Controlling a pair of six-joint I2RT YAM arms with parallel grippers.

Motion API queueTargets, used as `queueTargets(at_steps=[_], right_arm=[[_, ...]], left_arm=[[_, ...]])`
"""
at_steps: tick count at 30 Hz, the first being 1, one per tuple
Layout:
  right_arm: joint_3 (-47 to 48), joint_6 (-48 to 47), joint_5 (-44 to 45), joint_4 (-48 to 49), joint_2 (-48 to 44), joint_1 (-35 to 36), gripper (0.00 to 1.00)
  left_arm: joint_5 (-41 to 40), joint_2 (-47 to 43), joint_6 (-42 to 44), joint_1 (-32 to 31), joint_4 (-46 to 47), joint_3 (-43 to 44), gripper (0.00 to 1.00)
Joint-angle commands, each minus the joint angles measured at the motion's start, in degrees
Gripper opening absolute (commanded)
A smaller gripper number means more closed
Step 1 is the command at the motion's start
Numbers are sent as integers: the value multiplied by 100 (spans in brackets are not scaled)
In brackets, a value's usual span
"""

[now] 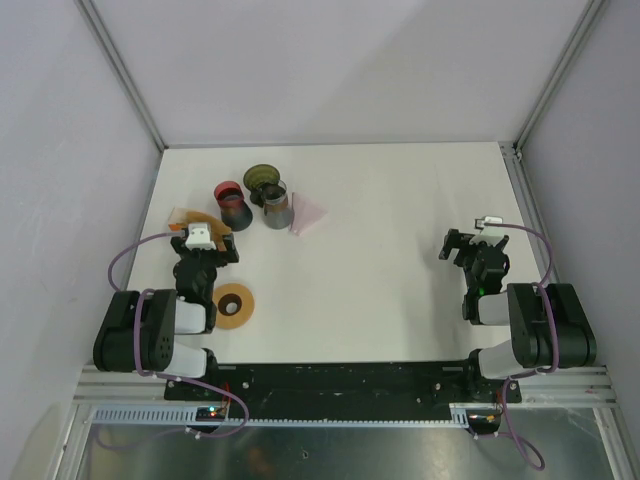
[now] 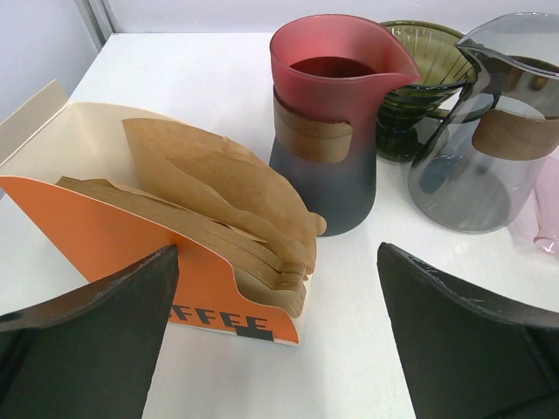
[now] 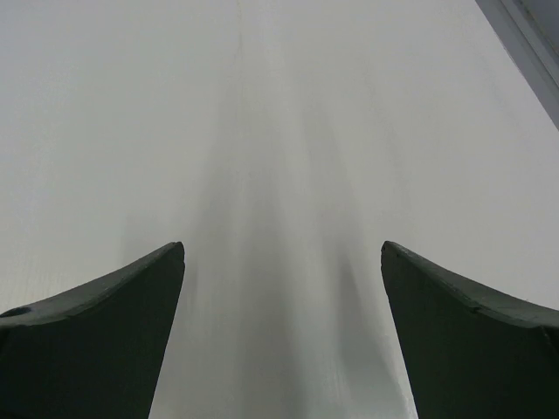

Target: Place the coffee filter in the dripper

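Brown paper coffee filters are standing stacked on edge inside an orange cardboard holder, which is sitting on the white table at its left side. In the left wrist view, the holder is lying directly ahead and slightly left of the left gripper. Both fingers of this gripper are spreading wide and are holding nothing. No finger is touching the filters.

A red-topped carafe with a dark lower half and a tan band is standing just right of the holder. The green dripper is standing behind it, well apart from the filters, with its ribbed mouth facing up. Nothing is showing in the visible part of its mouth. A clear grey carafe with a tan band is standing just beside the dripper, partly overlapping it in this view. A pink translucent item is lying to the right of the grey carafe; its exact type is not discernible.

In the top view, a tan ring-shaped disc is lying flat near the left arm, on the near side of the left gripper.

The right gripper is hovering over the right side of the table, well apart from all items. Its fingers are also standing wide and gripping nothing; only bare table surface is showing between them.
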Motion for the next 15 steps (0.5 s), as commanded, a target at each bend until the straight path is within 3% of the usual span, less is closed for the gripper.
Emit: queueTargets(at_steps=[1,10,15], right_arm=[[133,-60,102,158,32,14,99],[142,-58,81,149,42,16,99],[323,-114,-13,-389,-398,65,99]], left_arm=[[38,-67,-40,19,165,141,100],[38,-107,-40,17,165,123,100],[330,-676,-40,53,-753,397,100]])
